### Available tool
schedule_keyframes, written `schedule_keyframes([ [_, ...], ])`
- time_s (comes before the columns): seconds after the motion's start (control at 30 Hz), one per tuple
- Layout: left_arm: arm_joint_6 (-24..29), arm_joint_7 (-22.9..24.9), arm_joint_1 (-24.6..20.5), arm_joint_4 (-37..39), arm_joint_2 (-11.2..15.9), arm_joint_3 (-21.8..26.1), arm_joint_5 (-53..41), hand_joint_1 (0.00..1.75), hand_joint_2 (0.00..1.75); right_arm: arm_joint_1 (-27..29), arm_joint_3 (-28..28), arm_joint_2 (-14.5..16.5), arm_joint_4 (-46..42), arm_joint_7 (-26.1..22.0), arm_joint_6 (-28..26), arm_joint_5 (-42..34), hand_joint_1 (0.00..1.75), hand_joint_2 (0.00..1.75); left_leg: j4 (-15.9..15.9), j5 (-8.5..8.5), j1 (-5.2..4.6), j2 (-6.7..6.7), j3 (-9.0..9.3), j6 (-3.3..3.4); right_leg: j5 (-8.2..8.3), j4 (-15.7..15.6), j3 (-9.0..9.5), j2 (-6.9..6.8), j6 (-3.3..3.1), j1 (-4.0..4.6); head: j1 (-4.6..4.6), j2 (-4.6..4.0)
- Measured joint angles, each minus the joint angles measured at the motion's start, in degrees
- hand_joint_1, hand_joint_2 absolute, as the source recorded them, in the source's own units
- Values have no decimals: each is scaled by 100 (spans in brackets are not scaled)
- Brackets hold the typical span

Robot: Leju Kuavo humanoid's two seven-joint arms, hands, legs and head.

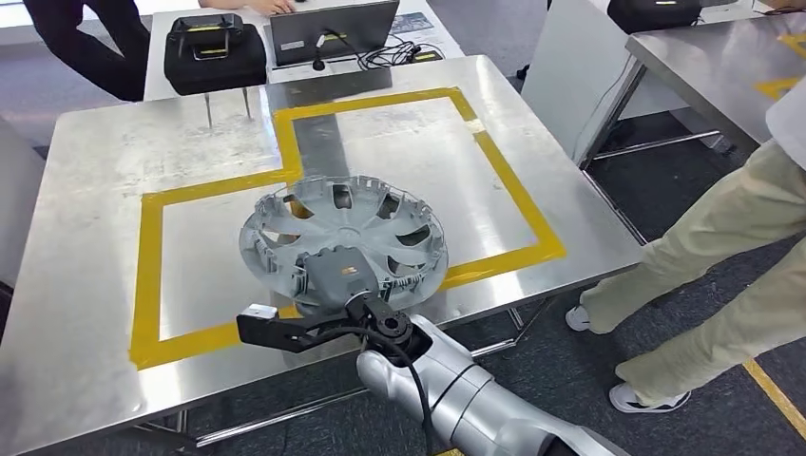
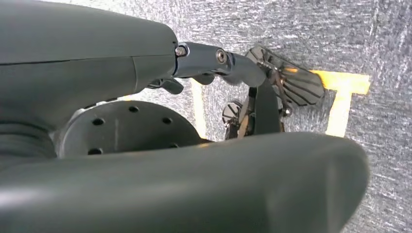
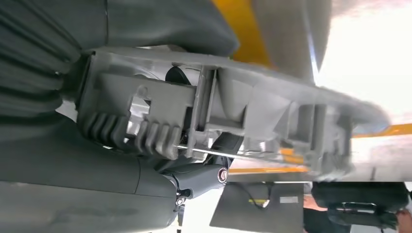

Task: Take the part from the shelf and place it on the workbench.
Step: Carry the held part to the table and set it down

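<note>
The part is a grey plastic wheel cover [image 1: 342, 228] with spokes and clips around its rim. It is over the steel workbench [image 1: 95, 161], inside the yellow tape outline [image 1: 513, 190], with its near edge slightly raised. My right hand [image 1: 335, 277] grips that near rim, reaching in from the table's front edge. In the right wrist view the ribbed rim of the wheel cover [image 3: 233, 111] sits between the thumb and fingers of my right hand [image 3: 97, 170]. My left hand [image 2: 145, 126] hangs over the grey floor, its fingers [image 2: 228, 60] stretched out and holding nothing.
A laptop [image 1: 333, 33] and a black case [image 1: 214, 52] stand on a table behind the workbench. A person in beige trousers [image 1: 722, 256] stands close at the right. Another steel table [image 1: 722, 57] is at the far right, and a person in dark clothes [image 1: 86, 43] at the back left.
</note>
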Motion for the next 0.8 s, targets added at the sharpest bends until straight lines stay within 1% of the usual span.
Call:
schedule_keyframes([
  [0.03, -4, -1, 3, 0, -1, 1, 0, 0, 0, -26, -1, -1, 21, 4, -13, -22, 175, 0, 1, 5, -7, -21, -4, 37, -100, 136, -66, 14, 19, -19, 28, 0],
  [0.07, -5, 3, 4, 0, 0, 2, -1, 0, 0, -61, -3, -2, 44, 8, -30, -45, 175, 0, -1, 13, -16, -39, -10, 68, -255, 381, -180, 33, 33, -31, 55, 0],
  [0.13, 5, 20, 9, 1, 2, 2, -2, 0, 0, -140, -7, -5, 112, 21, -53, -104, 175, 0, -5, 26, -49, -72, -27, 95, -625, 1125, -524, 65, 26, -19, 115, 0],
  [0.17, 11, 34, 10, 1, 3, 3, -2, 0, 0, -170, -8, -8, 157, 31, -57, -137, 175, 0, -6, 29, -70, -91, -33, 102, -732, 1443, -675, 75, 5, -5, 141, 0],
  [0.2, 17, 49, 12, 2, 4, 3, -1, 0, 0, -192, -11, -9, 201, 46, -55, -169, 175, 0, -6, 30, -95, -114, -35, 109, -735, 1596, -753, 84, -33, 17, 164, 0],
  [0.23, 19, 67, 13, 3, 5, 4, 1, 0, 0, -213, -15, -9, 245, 62, -49, -200, 175, 0, -7, 32, -125, -138, -33, 115, -628, 1531, -732, 95, -96, 48, 187, 0],
  [0.27, 20, 81, 14, 4, 7, 7, 2, 0, 0, -240, -22, -9, 290, 76, -43, -225, 175, 0, -10, 36, -158, -162, -29, 124, -438, 1265, -620, 112, -184, 91, 209, 0],
  [0.3, 17, 92, 15, 3, 0, 11, 4, 0, 0, -282, -28, -7, 335, 86, -40, -243, 175, 0, -20, 43, -173, -182, -26, 136, -222, 884, -457, 139, -299, 152, 226, 0],
  [0.33, 15, 97, 14, 2, -4, 18, 10, 0, 0, -339, -35, -6, 388, 98, -43, -258, 175, 0, -33, 51, -197, -199, -24, 142, -63, 512, -296, 160, -417, 211, 215, 0],
  [0.37, 10, 95, 14, -1, -20, 28, 21, 0, 0, -405, -40, -4, 441, 114, -52, -270, 175, 0, -51, 64, -200, -209, -24, 140, 41, 232, -173, 170, -510, 267, 206, 0],
  [0.4, 7, 86, 14, -3, -34, 38, 33, 0, 0, -467, -44, -4, 496, 137, -66, -279, 175, 0, -73, 77, -191, -215, -26, 132, 84, 72, -99, 173, -575, 310, 194, 0],
  [0.43, 4, 75, 14, -4, -44, 46, 48, 0, 0, -516, -50, -5, 549, 169, -79, -287, 175, 0, -97, 93, -193, -219, -22, 111, 93, 3, -68, 162, -607, 332, 185, 0],
  [0.47, 0, 58, 15, -5, -54, 54, 64, 0, 0, -551, -55, -6, 596, 210, -79, -286, 175, 0, -132, 108, -186, -220, -11, 87, 128, -65, -21, 153, -621, 336, 201, 0],
  [0.5, -6, 40, 19, -3, -48, 60, 80, 0, 0, -575, -60, -7, 643, 261, -60, -278, 175, 0, -143, 106, -190, -201, -13, 75, 175, -163, 44, 134, -609, 315, 209, 0],
  [0.53, -23, 19, 23, -2, -43, 68, 102, 0, 0, -603, -63, -9, 690, 321, -14, -265, 175, 0, -97, 61, -200, -164, -39, 63, 226, -278, 114, 118, -595, 289, 200, 0],
  [0.57, -45, -2, 26, -1, -35, 80, 125, 0, 0, -643, -64, -15, 740, 388, 54, -253, 163, 0, 58, -39, -204, -123, -119, 52, 275, -381, 180, 101, -574, 255, 177, 0],
  [0.6, -66, -14, 28, 0, -28, 92, 145, 0, 0, -684, -64, -31, 793, 450, 122, -248, 119, 0, 329, -180, -193, -78, -254, 38, 304, -439, 210, 83, -548, 229, 137, 0],
  [0.63, -72, -11, 29, 1, -23, 104, 166, 0, 0, -725, -66, -59, 846, 500, 174, -252, 75, 0, 672, -332, -176, -51, -421, 7, 311, -455, 215, 75, -542, 219, 92, 0],
  [0.67, -55, 14, 31, 2, -20, 115, 183, 0, 0, -752, -75, -98, 897, 536, 199, -260, 32, 0, 990, -436, -152, -38, -580, -29, 309, -448, 210, 61, -526, 207, 56, 0],
  [0.7, -20, 54, 35, 3, -16, 127, 199, 0, 0, -765, -92, -143, 945, 558, 200, -268, 0, 0, 1175, -456, -130, -24, -676, -67, 298, -431, 203, 49, -501, 196, 32, 0],
  [0.73, 24, 105, 42, 7, -9, 143, 216, 0, 0, -779, -117, -186, 993, 573, 190, -277, 0, 0, 1168, -378, -107, -8, -677, -108, 279, -397, 191, 40, -466, 178, 18, 0],
  [0.77, 66, 153, 48, 12, -1, 164, 229, 0, 0, -802, -147, -224, 1042, 588, 177, -282, 0, 0, 950, -218, -81, 12, -571, -150, 251, -335, 169, 36, -419, 151, 7, 0],
  [0.8, 97, 190, 52, 17, 6, 185, 240, 0, 0, -838, -174, -256, 1085, 606, 169, -281, 0, 0, 626, -76, -56, 35, -408, -201, 207, -242, 130, 35, -359, 121, -5, 0],
])
